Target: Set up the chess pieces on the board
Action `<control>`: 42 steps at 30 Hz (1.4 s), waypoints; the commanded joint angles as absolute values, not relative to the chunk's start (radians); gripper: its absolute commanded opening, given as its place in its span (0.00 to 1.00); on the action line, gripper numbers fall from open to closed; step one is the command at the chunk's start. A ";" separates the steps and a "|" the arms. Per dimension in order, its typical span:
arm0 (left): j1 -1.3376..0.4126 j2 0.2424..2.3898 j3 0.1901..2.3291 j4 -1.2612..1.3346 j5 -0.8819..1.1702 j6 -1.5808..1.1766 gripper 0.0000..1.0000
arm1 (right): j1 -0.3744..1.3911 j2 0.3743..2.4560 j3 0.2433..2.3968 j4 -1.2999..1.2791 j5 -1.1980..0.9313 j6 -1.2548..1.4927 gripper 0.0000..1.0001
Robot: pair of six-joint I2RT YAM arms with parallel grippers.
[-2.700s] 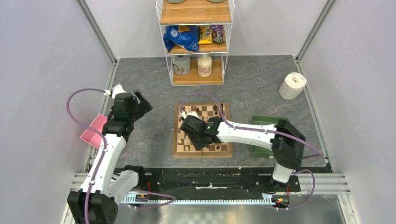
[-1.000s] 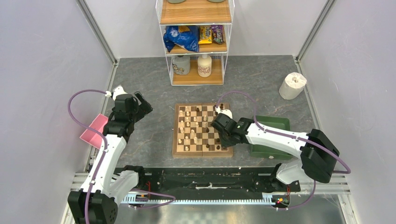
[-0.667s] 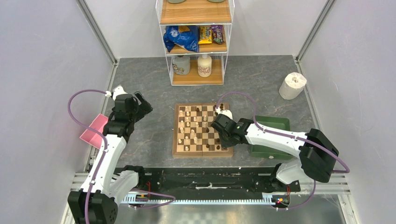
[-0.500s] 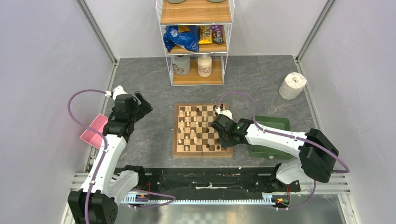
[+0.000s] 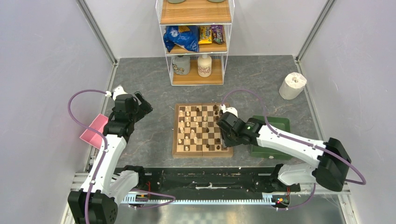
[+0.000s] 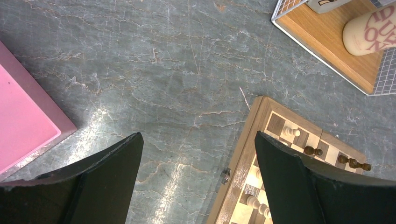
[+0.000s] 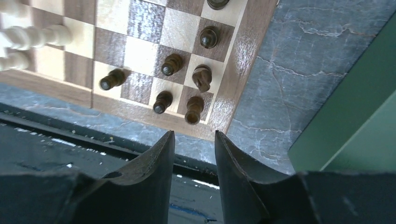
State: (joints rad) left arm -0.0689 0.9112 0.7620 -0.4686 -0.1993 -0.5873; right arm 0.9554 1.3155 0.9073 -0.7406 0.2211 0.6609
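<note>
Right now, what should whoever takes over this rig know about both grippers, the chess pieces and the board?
Left gripper: open, empty, over the grey stone-look table left of the square wooden checkered chessboard.
Right gripper: narrowly open, empty, above the board's near right corner.
Done: pale cream pieces mostly on the left half, dark brown pieces mostly right.
Left: ranks look uneven, so tidying seems needed; green rectangular tray partly hidden.

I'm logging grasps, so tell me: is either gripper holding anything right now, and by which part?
Neither holds anything. The left gripper is wide open, and the right gripper, only narrowly parted, has nothing between its jaws.
</note>
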 commanded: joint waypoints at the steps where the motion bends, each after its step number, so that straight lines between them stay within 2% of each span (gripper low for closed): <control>1: -0.068 0.907 0.756 -0.426 -0.193 -0.576 0.97 | 0.956 1.228 0.991 -0.797 0.223 0.647 0.45; 6: -0.069 0.906 0.756 -0.425 -0.193 -0.575 0.97 | 0.973 1.252 1.066 -0.759 0.197 0.612 0.45; 15: -0.068 0.897 0.756 -0.427 -0.193 -0.573 0.97 | 1.033 1.542 1.210 -0.704 0.149 0.549 0.41; 22: -0.068 0.890 0.757 -0.439 -0.211 -0.565 0.97 | 1.041 1.665 1.250 -0.695 0.132 0.521 0.40; 30: -0.068 0.893 0.762 -0.443 -0.222 -0.557 0.97 | 1.042 1.713 1.255 -0.696 0.117 0.528 0.33; 39: -0.066 0.897 0.764 -0.442 -0.222 -0.557 0.97 | 1.042 1.727 1.252 -0.708 0.114 0.512 0.32; 42: -0.067 0.895 0.765 -0.442 -0.222 -0.557 0.97 | 1.042 1.729 1.256 -0.708 0.109 0.510 0.28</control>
